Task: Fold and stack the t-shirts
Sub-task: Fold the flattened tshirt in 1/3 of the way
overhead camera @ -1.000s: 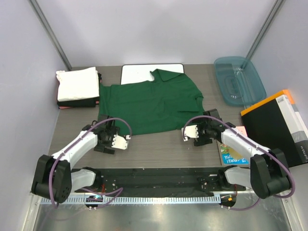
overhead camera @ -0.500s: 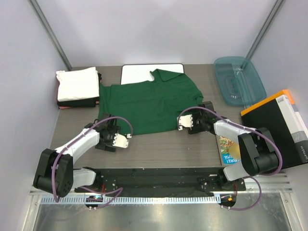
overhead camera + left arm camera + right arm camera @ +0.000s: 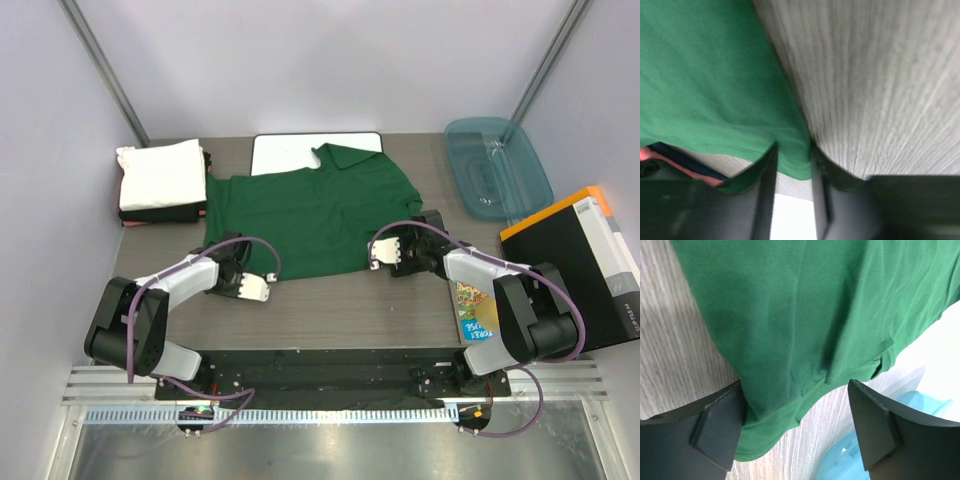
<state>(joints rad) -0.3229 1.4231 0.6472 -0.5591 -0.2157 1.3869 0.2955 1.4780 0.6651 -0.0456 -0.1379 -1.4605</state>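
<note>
No text, brand, number or sign can be read in any view. Print is seen on the colourful cover of a booklet [image 3: 478, 320] at about four o'clock on the counter [image 3: 330, 300], and faint marks on the pale side of a black box [image 3: 570, 258] at three o'clock. Both are too small to be made out.

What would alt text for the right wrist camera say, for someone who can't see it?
An open claw straddles the edge of a dark green shirt spread on a grey wood-grain table. A bit of translucent teal tub shows beyond the cloth.
</note>
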